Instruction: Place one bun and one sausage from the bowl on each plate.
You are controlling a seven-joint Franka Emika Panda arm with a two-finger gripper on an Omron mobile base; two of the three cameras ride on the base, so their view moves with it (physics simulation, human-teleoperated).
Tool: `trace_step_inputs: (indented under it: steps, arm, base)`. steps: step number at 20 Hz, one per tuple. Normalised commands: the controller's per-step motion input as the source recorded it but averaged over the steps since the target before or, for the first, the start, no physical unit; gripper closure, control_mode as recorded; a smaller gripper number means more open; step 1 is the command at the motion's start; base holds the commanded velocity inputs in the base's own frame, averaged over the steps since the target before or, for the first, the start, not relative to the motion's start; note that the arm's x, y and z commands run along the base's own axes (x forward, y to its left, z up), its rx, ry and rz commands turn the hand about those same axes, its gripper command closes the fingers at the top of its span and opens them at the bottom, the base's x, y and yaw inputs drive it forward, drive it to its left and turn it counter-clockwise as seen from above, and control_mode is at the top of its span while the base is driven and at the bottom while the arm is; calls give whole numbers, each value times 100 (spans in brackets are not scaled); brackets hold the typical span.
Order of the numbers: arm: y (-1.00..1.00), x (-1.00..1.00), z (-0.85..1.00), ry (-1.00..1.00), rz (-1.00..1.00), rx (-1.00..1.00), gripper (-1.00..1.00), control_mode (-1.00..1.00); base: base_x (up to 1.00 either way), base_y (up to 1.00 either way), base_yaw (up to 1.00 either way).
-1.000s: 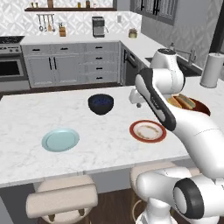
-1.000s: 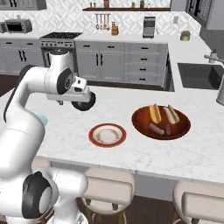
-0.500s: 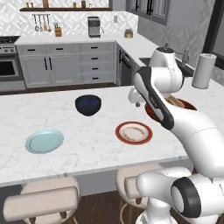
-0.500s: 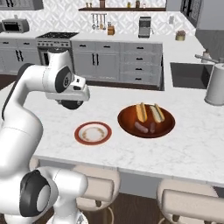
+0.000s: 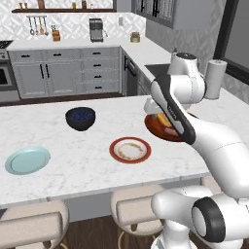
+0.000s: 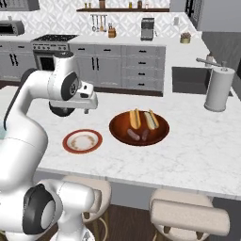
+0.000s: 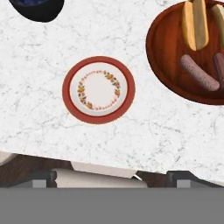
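Bowl (image 7: 175, 52) beside red-rimmed plate (image 7: 99, 89), apart.

In the left base view, the white arm covers most of the wide reddish-brown wooden bowl (image 5: 156, 127), so only its left part shows, with some of the food in it. In the right base view, the arm hides the upper part of the small dark blue-black bowl (image 6: 60, 112). In the hand view, that dark bowl (image 7: 38, 9) is cut by the top edge, and the wooden bowl (image 7: 171, 57) runs off the top and right edges, with one brown sausage (image 7: 219, 64) clipped at the right. The floral ring on the red-rimmed cream plate (image 6: 82, 141) is too small to read from the base.
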Motion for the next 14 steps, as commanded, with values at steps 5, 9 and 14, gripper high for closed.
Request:
trace_step_inputs:
  steps: [5,9,14]
  arm:
    - [0,18,0,2,0,0,-100,-100]
    - [-28,87,-5,22,2,0,-100,-100]
    - [-94,100,-37,29,7,0,-100,-100]
  base:
    - [2,0,0]
    - [0,0,0]
    - [0,0,0]
